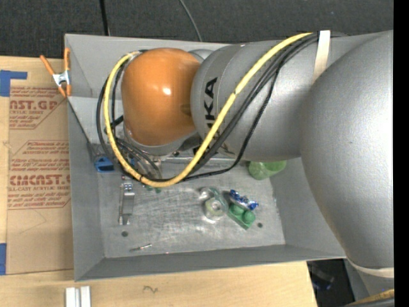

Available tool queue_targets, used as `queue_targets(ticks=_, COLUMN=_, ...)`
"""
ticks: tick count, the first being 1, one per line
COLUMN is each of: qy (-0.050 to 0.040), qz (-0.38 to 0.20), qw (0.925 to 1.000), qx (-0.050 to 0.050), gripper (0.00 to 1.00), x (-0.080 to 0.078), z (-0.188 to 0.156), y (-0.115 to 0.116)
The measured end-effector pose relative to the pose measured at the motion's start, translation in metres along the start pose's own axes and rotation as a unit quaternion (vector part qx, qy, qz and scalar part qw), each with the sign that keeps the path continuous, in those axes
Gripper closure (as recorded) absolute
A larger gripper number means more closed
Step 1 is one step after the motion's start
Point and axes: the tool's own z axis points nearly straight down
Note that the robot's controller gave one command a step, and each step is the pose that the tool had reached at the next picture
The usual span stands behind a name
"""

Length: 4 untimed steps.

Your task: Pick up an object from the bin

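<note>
Camera view. The grey metal bin [86, 235] holds few items, spread over its floor. The gripper [139, 165], beneath the arm's orange dome cover [156, 94], sits low at the bin's left side; whether it is open or closed cannot be told.

Nearest it:
- A small blue block [103, 164] lies just beside it against the left wall.
- A slim silver metal piece [126, 204] lies just below it.

Nothing is seen held.

Well apart, right of centre, is a cluster: a clear round piece [213, 208], a blue-and-white piece [243, 200] and a dark green piece [243, 217]. A pale green lump [267, 168] lies under the arm.
</note>
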Motion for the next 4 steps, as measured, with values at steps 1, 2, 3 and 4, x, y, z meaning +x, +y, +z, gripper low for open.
queue_targets(ticks=1, qy=-0.0006, qz=-0.115, qw=0.9934, qx=0.001, gripper=0.00, x=0.045, z=0.076, y=-0.040)
queue_targets(ticks=2, qy=-0.0025, qz=-0.281, qw=0.9597, qx=0.002, gripper=0.00, x=0.037, z=0.080, y=-0.188)
queue_targets(ticks=3, qy=-0.0051, qz=-0.319, qw=0.9478, qx=0.001, gripper=0.00, x=-0.045, z=0.127, y=-0.238)
queue_targets(ticks=4, qy=-0.0044, qz=-0.321, qw=0.9471, qx=0.000, gripper=1.00, x=-0.043, z=0.124, y=-0.234)
